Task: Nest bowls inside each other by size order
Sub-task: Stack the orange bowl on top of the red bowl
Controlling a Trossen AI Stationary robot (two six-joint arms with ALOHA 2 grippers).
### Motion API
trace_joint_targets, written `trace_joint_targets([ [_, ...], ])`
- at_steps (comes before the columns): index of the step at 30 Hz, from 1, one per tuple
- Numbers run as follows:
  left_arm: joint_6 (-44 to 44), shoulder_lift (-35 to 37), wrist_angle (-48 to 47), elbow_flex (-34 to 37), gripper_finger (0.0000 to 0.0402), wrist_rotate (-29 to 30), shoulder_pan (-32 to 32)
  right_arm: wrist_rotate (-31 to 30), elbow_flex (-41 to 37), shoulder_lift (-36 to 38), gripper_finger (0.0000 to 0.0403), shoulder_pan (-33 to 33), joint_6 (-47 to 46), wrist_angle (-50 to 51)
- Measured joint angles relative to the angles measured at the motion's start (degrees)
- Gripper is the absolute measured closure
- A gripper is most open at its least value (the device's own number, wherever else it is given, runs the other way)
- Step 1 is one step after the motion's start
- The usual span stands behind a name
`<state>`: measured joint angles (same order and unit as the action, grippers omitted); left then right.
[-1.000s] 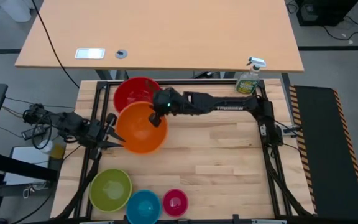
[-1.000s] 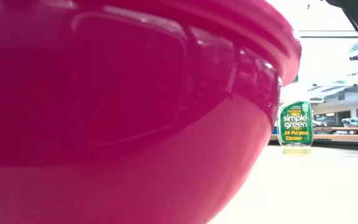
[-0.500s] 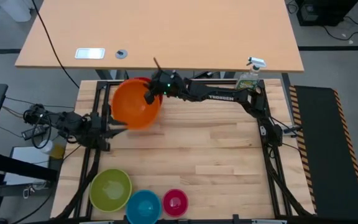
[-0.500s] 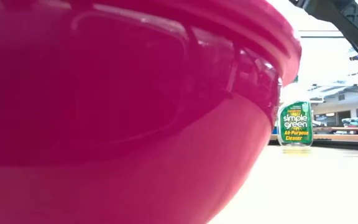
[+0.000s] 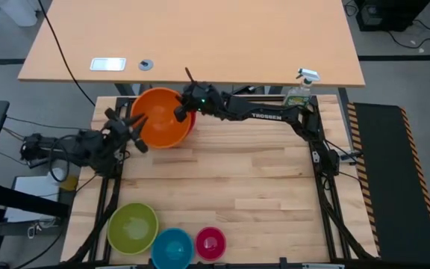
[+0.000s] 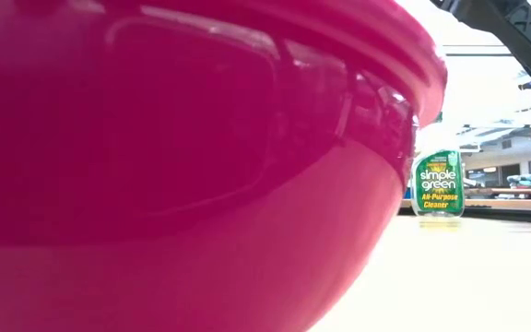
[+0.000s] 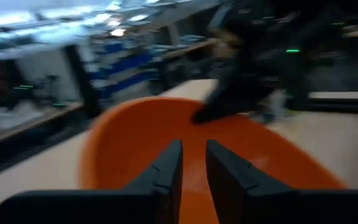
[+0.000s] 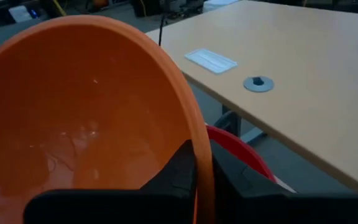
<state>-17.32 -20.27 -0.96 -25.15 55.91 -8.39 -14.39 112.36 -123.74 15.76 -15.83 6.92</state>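
Two claws attend the glossy orange plastic bowl (image 5: pixel 160 118): the right claw (image 5: pixel 180 113) pinches its rim, holding it over the larger red plastic bowl (image 8: pixel 241 148). The left claw (image 5: pixel 134 124), fingers nearly closed, is moving near the opposite rim. Advisable: centre and level it before release.

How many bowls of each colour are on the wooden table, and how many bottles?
Orange bowl: 1
Red bowl, mostly hidden under the orange one: 1
Yellow-green bowl: 1
Blue bowl: 1
Magenta-pink bowl: 1
Spray bottle: 1
Total: 5 bowls and 1 bottle, 6 things.
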Motion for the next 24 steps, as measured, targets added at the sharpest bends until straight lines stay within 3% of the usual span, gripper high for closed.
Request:
trace_joint_targets([
  [8, -17.73, -1.51, 20.69, 0.0, 0.0351, -2.8, 1.75, -1.41, 0.0, 0.0, 0.0367, 0.41, 0.75, 0.25],
  [12, -24.48, -1.49, 25.94, -0.97, 0.0352, 1.04, 1.76, -1.46, 0.0, -0.49, 0.0367, 1.09, 0.92, 0.16],
  [19, -21.99, -3.72, 12.56, -9.97, 0.0352, 6.96, 0.01, -0.44, -0.07, -4.7, 0.0367, 2.38, -0.16, -2.39],
  [24, -9.06, -6.73, -6.65, -17.02, 0.0352, 3.34, -2.61, -0.33, 0.07, -5.11, 0.0367, 2.85, -1.12, -0.01],
])
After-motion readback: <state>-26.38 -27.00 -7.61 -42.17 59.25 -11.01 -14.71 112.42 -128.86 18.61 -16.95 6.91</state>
